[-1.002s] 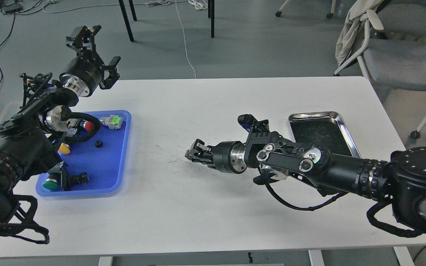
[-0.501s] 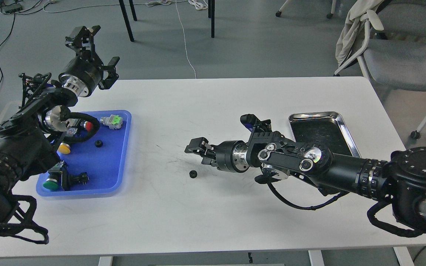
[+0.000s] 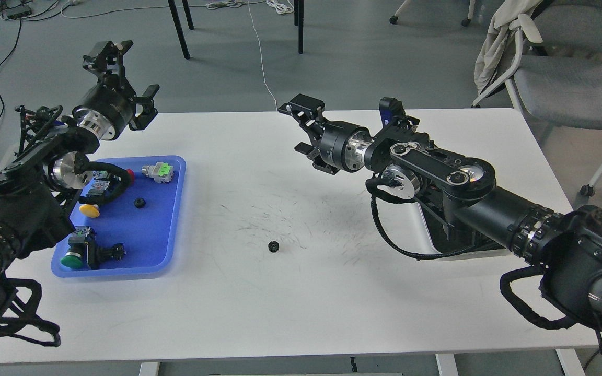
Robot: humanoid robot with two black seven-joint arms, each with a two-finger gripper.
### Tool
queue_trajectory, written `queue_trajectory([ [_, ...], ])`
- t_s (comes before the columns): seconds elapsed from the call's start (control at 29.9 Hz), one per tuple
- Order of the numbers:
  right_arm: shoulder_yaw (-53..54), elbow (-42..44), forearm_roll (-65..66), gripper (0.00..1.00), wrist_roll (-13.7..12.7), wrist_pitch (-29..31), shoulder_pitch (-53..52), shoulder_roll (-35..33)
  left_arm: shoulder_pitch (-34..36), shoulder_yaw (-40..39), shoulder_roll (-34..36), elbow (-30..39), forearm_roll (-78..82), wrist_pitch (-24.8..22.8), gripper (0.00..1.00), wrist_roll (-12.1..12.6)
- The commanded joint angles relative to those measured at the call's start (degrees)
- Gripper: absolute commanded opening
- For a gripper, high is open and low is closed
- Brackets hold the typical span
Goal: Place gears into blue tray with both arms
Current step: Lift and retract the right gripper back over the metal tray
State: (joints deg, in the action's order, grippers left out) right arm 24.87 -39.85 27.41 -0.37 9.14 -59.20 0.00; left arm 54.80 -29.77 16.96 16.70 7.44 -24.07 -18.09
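one gear (image 3: 274, 246) lies flat on the bare white table (image 3: 290, 292), near its middle, well apart from both grippers. the second gear (image 3: 138, 202) lies inside the blue tray (image 3: 149, 245), near the tray's centre, among push-button switches with green (image 3: 158, 171), yellow (image 3: 90, 210) and red caps. the blue tray sits at the table's 9 o'clock side. right gripper (image 3: 303, 130) is raised above the table toward 12 o'clock from the loose gear, fingers apart, holding nothing. left gripper (image 3: 123, 78) is raised beyond the tray's 12 o'clock edge, fingers spread, empty. the steel tray (image 3: 437, 240) at 3 o'clock is mostly hidden by the right arm.
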Motion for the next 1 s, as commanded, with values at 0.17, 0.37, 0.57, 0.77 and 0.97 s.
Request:
queue_trajectory([
  [0.17, 20.3, -1.5, -3.6, 0.96, -0.1, -0.1, 6.9, -5.2, 0.2, 6.2, 5.2, 3.9, 9.6, 0.3, 0.98, -0.4],
  [0.37, 28.0, -5.5, -16.8, 0.96, 0.0, 2.6, 12.3, -15.5, 0.3, 7.4, 16.4, 19.7, 17.8, 0.3, 0.98, -0.5],
  [0.57, 36.4, -5.7, -21.7, 0.96, 0.0, 7.2, 16.1, -19.6, -0.1, 7.6, 29.7, 44.2, 31.2, 3.1, 0.98, -0.3],
  [0.77, 40.8, -5.2, -24.7, 0.97, 0.0, 9.4, 18.5, -19.5, -1.5, 8.4, 35.1, 57.3, 48.0, 6.6, 0.98, 0.2],
  [0.97, 41.3, -4.7, -25.8, 0.97, 0.3, 9.9, 19.7, -19.5, -4.3, 8.5, 35.3, 62.7, 69.5, 10.8, 0.98, 3.5],
])
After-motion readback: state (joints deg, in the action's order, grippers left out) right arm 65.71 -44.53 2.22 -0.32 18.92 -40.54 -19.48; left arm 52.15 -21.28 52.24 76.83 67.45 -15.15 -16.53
